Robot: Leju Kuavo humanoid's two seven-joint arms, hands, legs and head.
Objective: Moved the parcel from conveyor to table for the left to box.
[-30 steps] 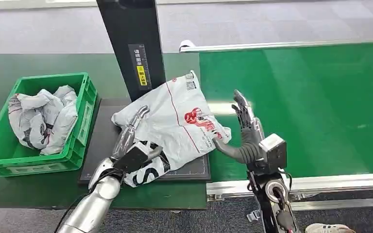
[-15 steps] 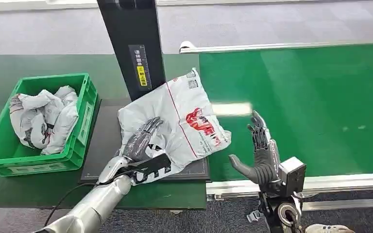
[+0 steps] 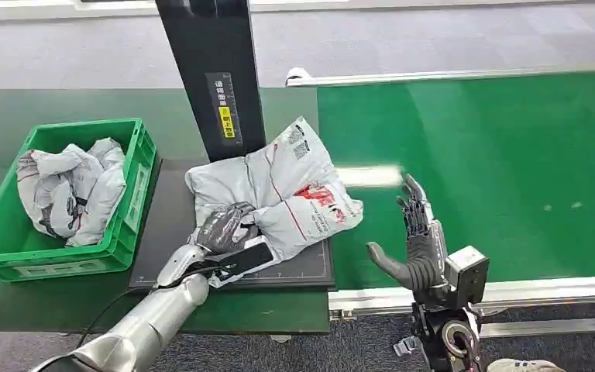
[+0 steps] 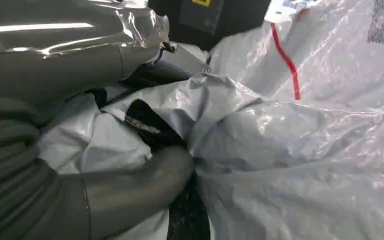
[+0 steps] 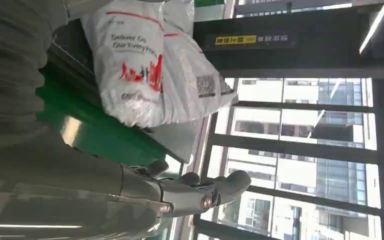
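Since the earlier picture, the parcel [image 3: 279,194] has been bunched up and pulled a little toward the box side. Nearest, the left hand [image 3: 225,227] is closed on its crumpled edge. The right hand [image 3: 413,244] is held up with fingers apart, holding nothing. The parcel lies on the black mat [image 3: 166,232], beside the green box [image 3: 128,209].

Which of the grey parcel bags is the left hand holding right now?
The grey parcel bag with red print on the black mat, gripped by the left hand. The other crumpled bags lie untouched in the green crate.
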